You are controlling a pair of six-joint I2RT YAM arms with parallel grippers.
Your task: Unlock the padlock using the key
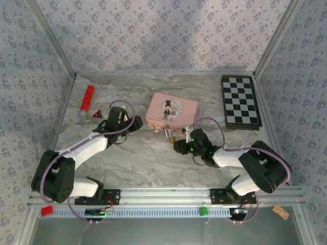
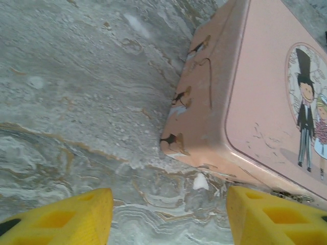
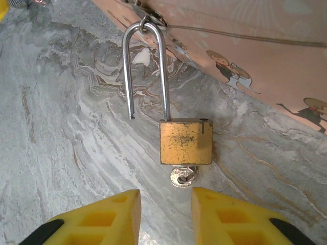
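Hovering right end effector (image 3: 164,217), narrowly parted, empty, near key (image 3: 183,176).

Floral grey walls (image 1: 168,30) enclose the tabletop (image 1: 143,158) on three sides. Its surface is grey marble. A metal rail (image 1: 163,196) lines the near edge.

Pink box (image 3: 265,46) hems the padlock (image 3: 185,142) behind; table (image 3: 61,153) open alongside

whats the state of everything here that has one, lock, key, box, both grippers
pink box: lid shut
padlock: shackle sprung open, one leg free, hooked through the hasp
key: in the keyhole
left gripper: open, empty
right gripper: open, empty
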